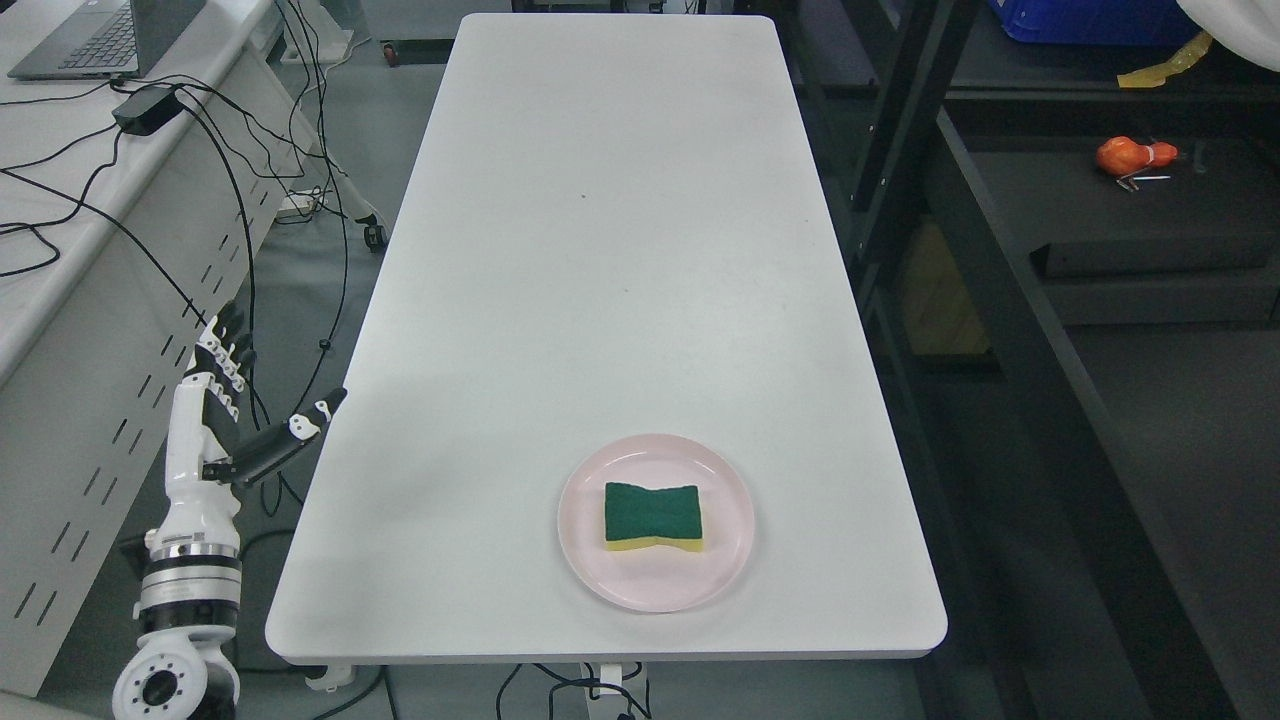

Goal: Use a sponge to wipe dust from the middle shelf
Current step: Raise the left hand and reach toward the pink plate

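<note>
A green-topped sponge with a yellow base lies flat on a pink plate near the front edge of the white table. My left hand hangs beside the table's left edge, well left of the plate, fingers spread and holding nothing. The right arm does not show. A dark shelf unit stands to the right of the table.
An orange object lies on a dark shelf board at the upper right. A blue crate sits on the shelf above. Cables trail off a desk at the left, where a laptop rests.
</note>
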